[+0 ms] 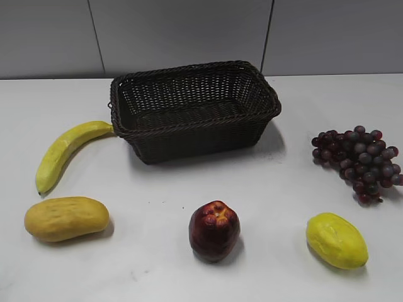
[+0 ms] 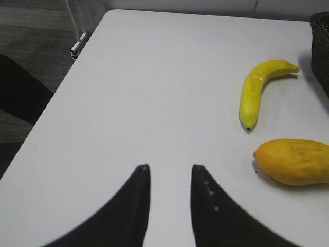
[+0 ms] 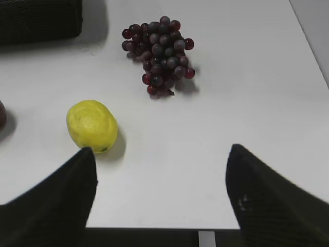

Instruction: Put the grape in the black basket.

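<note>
a lab-like test bench: plain white table point(image 1: 189, 277), grey panelled wall point(image 1: 189, 31).

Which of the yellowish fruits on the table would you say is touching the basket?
None; the banana's tip stops just short of the black basket, while both oval fruits lie apart.

The left gripper point(image 2: 169, 172) hung over bare white table point(image 2: 154, 92), its two dark fingers point(image 2: 131, 206) a narrow gap apart with nothing between them. To the right lay a yellow banana point(image 2: 257, 90), curved with its stem end toward the dark wicker edge of the black basket point(image 2: 321, 43) at the upper right corner. Just below the banana, apart from it, an orange-yellow mango point(image 2: 293, 160) rested on the table, cut off by the right edge.
</note>
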`<state>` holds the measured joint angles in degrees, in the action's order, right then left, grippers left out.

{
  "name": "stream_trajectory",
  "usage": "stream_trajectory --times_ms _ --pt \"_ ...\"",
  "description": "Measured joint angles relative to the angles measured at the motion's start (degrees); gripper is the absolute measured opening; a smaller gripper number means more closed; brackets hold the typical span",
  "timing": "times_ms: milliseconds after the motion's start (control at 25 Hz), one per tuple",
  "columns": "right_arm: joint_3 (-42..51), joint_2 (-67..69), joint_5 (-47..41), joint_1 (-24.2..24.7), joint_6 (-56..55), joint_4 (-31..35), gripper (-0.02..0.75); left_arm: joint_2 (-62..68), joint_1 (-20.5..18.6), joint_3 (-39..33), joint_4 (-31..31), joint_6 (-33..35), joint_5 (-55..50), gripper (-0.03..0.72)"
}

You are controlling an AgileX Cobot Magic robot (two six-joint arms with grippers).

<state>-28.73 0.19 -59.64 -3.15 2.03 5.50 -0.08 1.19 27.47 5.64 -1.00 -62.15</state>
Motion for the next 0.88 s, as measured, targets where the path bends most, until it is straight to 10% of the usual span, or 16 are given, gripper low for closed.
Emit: stream_trajectory --times_ms 880 --pt "-20.3 67.4 13.3 0.0 -0.9 0.2 0.603 0.0 0.0 0.0 0.0 0.0 0.0 0.217"
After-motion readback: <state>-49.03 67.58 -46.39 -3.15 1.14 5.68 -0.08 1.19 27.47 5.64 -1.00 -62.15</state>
